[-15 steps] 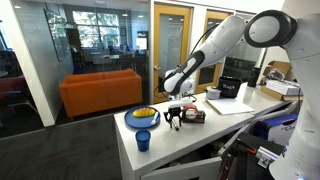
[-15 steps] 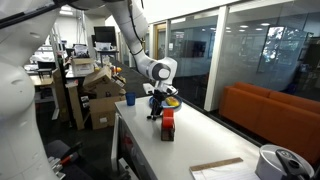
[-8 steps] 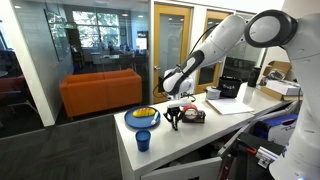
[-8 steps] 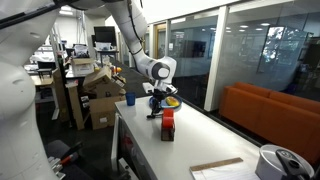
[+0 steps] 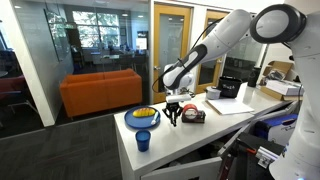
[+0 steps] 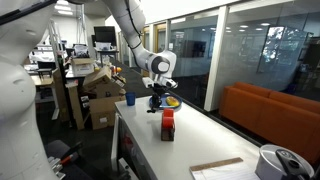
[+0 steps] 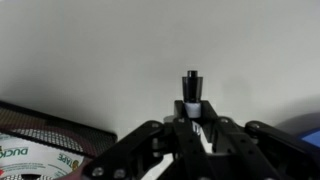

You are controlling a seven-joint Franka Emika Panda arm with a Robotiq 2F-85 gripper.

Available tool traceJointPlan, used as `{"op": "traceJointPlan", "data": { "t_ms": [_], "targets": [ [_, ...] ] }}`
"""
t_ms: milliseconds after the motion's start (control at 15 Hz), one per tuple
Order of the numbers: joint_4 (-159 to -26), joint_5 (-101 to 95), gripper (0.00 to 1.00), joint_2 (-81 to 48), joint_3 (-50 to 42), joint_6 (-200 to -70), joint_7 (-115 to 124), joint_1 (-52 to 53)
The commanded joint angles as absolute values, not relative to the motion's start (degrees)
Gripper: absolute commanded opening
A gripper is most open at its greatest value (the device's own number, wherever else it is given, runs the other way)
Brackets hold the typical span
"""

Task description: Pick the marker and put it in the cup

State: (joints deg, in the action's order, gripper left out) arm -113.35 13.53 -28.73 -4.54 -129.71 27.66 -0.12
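Observation:
In the wrist view the marker, a thin black stick with a white band, stands up between my fingers, and my gripper is shut on it. The white table shows behind it. In both exterior views the gripper hangs just above the table, between the blue plate and the red-and-black object. The cup, a small blue tumbler, stands upright near the table's end, beside the plate.
A blue plate with yellow contents sits next to the gripper. A chunky red-and-black object lies close on its other side. A tape roll shows at the wrist view's lower left. Papers and boxes occupy the far table end.
The jaws have shut on the marker, and the gripper has risen slightly off the table with it.

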Motion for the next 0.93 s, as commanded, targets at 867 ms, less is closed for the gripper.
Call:
{"op": "traceJointPlan", "data": {
  "t_ms": [867],
  "targets": [
    [-112.1, 14.1, 0.05, -13.3, 0.8, -110.3, 23.4, 3.5]
  ]
}}
